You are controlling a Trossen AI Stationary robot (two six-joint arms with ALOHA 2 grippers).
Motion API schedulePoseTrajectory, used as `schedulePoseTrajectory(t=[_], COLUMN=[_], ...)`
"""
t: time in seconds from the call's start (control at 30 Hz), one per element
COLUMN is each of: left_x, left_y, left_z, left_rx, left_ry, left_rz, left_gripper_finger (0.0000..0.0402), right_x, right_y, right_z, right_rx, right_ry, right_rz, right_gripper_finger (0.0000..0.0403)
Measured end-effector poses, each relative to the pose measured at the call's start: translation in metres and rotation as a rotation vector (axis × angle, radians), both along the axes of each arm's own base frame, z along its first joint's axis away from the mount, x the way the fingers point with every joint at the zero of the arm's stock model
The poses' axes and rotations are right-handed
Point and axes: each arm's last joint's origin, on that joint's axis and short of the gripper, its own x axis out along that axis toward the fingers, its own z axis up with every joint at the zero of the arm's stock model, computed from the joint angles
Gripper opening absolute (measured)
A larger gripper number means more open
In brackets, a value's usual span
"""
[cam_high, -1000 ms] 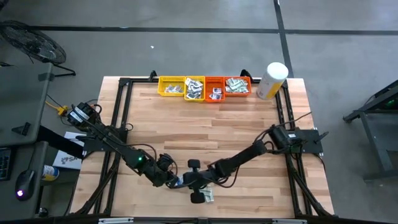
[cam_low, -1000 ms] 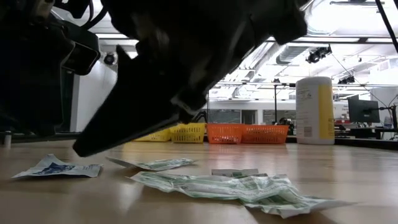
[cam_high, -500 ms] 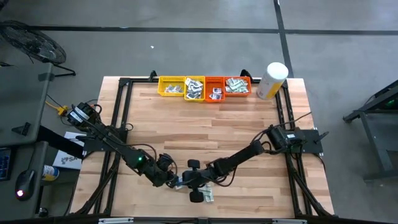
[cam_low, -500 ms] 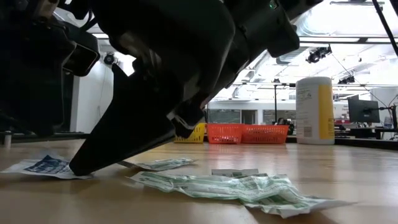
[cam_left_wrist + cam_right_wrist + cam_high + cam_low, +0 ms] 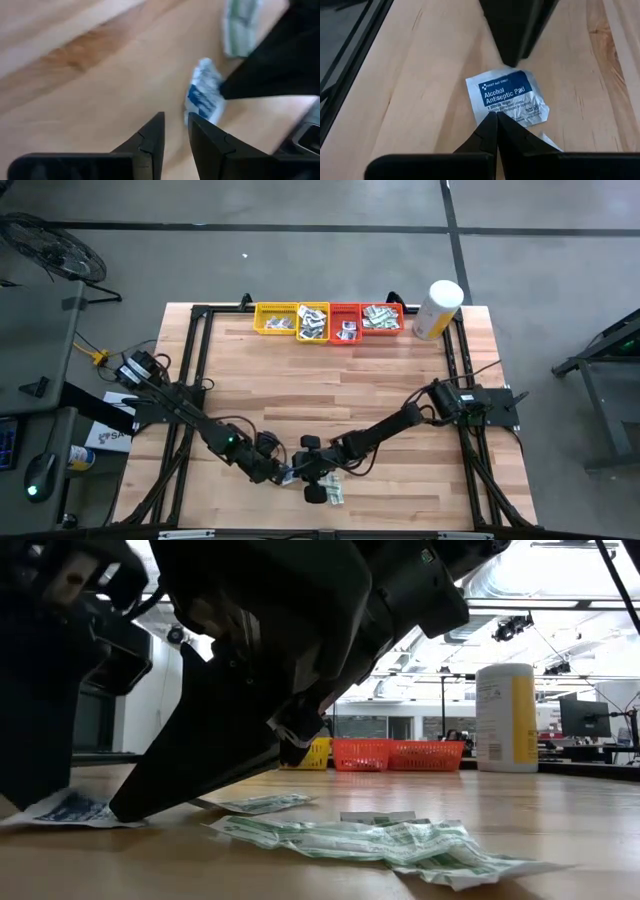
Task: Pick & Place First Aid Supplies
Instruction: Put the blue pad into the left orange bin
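Since the clenched right hand presses the alcohol pad, the slightly parted, empty left hand waits just beside it.

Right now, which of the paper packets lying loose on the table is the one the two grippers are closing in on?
The white square alcohol antiseptic pad with the dark blue label, lying flat between both grippers. The other loose packets are green-and-white strips piled off to one side.

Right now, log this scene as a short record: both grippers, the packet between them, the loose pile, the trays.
left gripper: low over the table's front edge, jaws slightly apart, nothing between them
right gripper: jaws shut, tips on the alcohol pad packet
loose strips: crumpled heap lying on the table
trays: row at the far edge, packets inside
canister: upright beside the trays
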Motion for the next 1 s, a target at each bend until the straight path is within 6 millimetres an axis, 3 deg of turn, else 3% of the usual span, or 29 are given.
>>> schedulePoseTrajectory(t=[0.3, 0.6, 0.7, 0.83, 1.0], left_x=[0.0070, 0.0081, 0.0079, 0.0073, 0.0066], left_y=[-0.0040, -0.0044, -0.0042, -0.0035, -0.0028], left_z=[-0.0035, -0.0026, -0.0026, -0.0032, -0.0047], left_rx=[-0.011, -0.019, -0.019, -0.012, -0.005], left_ry=[-0.065, -0.077, -0.074, -0.069, -0.060], left_rz=[0.017, 0.018, 0.026, 0.038, 0.048], left_gripper_finger=[0.0088, 0.0164, 0.0167, 0.0127, 0.0031], right_x=[-0.0008, -0.0012, -0.0013, -0.0015, -0.0018], right_y=[0.0000, -0.0001, 0.0000, 0.0001, 0.0004], right_z=[-0.0012, -0.0020, -0.0021, -0.0022, -0.0024], right_rx=[0.009, 0.012, 0.014, 0.017, 0.028], right_ry=[0.016, 0.021, 0.024, 0.026, 0.032], right_rz=[0.019, 0.024, 0.027, 0.031, 0.041], right_gripper_finger=[0.0000, 0.0000, 0.0000, 0.0000, 0.0000])
